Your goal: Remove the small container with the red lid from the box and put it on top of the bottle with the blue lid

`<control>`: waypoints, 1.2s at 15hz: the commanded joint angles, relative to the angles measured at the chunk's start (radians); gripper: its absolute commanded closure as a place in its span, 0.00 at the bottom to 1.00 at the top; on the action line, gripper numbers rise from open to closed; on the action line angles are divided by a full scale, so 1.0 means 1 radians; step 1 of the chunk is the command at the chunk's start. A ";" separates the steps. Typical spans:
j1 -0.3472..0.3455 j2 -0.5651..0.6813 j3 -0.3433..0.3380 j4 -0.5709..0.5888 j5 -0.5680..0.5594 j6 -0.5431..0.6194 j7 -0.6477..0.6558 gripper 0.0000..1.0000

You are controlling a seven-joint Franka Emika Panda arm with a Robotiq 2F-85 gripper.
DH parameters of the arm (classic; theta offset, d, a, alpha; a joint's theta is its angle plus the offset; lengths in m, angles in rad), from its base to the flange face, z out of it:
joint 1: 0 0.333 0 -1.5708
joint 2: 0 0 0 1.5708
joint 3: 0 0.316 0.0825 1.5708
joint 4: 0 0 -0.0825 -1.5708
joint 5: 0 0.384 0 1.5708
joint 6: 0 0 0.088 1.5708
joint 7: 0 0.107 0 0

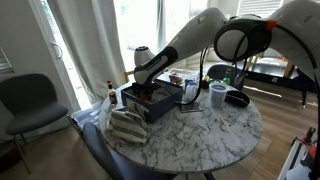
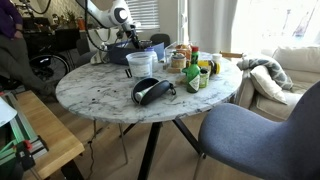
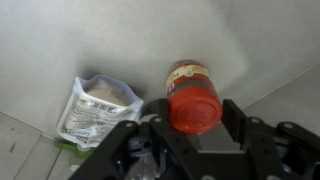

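Two fingers (image 3: 238,120) of the gripper (image 3: 186,118) closely flank the red-lidded jar (image 3: 192,100); whether they pinch it cannot be told. The jar stands upright on the floor of the box (image 3: 60,40), just beside a plastic bag (image 3: 95,110). In an exterior view the arm (image 1: 185,40) reaches down into the dark box, which sits near the edge of the round marble table (image 1: 200,130), beside a striped cloth (image 1: 125,127).

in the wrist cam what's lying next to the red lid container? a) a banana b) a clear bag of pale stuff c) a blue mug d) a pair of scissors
B: in the wrist view a clear bag with pale contents lies just beside the red-lidded container, which sits between the fingers of the gripper.
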 commanded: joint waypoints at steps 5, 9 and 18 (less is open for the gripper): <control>0.007 -0.103 0.031 -0.070 0.023 -0.083 -0.015 0.76; 0.055 -0.294 0.003 -0.252 -0.032 -0.112 0.030 0.76; 0.035 -0.462 0.048 -0.376 -0.083 -0.144 0.067 0.51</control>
